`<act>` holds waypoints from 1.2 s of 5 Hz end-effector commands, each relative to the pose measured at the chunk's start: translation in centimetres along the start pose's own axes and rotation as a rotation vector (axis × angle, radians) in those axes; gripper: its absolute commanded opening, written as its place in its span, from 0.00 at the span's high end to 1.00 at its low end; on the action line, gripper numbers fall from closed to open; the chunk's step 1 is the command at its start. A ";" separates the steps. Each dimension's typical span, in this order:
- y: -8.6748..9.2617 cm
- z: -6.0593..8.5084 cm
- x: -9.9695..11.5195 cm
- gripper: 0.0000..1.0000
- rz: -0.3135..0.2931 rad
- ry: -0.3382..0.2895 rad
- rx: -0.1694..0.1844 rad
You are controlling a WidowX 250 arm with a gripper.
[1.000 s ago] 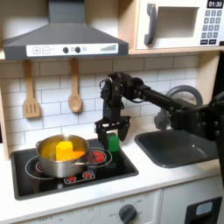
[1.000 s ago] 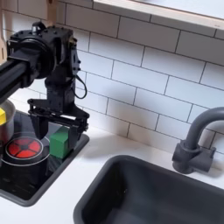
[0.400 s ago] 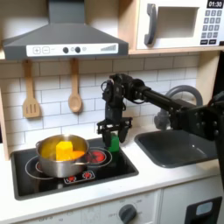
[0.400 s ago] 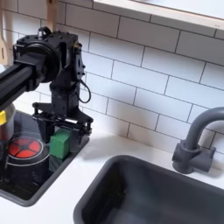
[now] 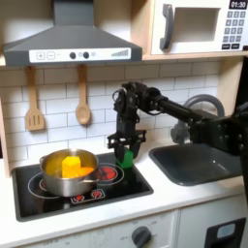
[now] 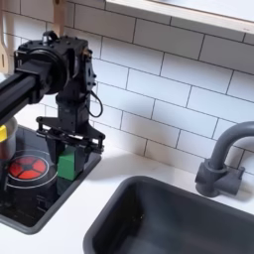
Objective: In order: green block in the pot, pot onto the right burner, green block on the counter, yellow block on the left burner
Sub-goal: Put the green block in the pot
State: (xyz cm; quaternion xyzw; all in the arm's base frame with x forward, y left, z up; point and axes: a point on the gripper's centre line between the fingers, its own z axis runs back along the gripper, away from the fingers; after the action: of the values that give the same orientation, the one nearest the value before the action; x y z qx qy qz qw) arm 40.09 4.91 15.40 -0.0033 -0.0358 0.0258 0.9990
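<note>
The green block (image 5: 124,154) (image 6: 67,164) sits low at the black cooktop's (image 5: 131,184) right end in both exterior views. My gripper (image 5: 124,151) (image 6: 67,157) points straight down over it, a dark finger pressed to each side, shut on the block. The silver pot (image 5: 68,172) stands on the first exterior view's left burner, with the yellow block (image 5: 72,167) inside it. A slice of the pot's rim (image 6: 4,140) shows at the second exterior view's left edge. The red right burner (image 5: 108,174) (image 6: 29,167) lies bare between pot and gripper. The cream counter (image 5: 170,197) (image 6: 101,191) surrounds the cooktop.
A grey sink (image 5: 194,163) (image 6: 169,220) with a curved faucet (image 6: 222,159) lies right of the cooktop in both exterior views. Two wooden utensils (image 5: 34,105) (image 5: 83,101) hang on the tiled wall behind the pot. A range hood (image 5: 68,44) overhangs the stove.
My gripper has come down around the green block and its fingers have drawn in against it. The block and the pot have stayed where they were.
</note>
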 end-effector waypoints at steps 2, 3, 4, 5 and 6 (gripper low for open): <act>0.1 2.9 -0.4 1.00 -0.009 -0.033 -0.003; 0.0 4.5 -0.3 1.00 -0.013 -0.041 -0.010; 0.1 6.2 -0.2 1.00 -0.013 -0.062 -0.022; 1.3 7.8 -0.3 1.00 0.011 -0.084 -0.022; 2.6 9.7 -0.8 1.00 0.036 -0.108 -0.008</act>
State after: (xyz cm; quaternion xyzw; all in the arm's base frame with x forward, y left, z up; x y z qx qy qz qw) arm 38.46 7.25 25.66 -0.0073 -0.1004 0.0406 0.9941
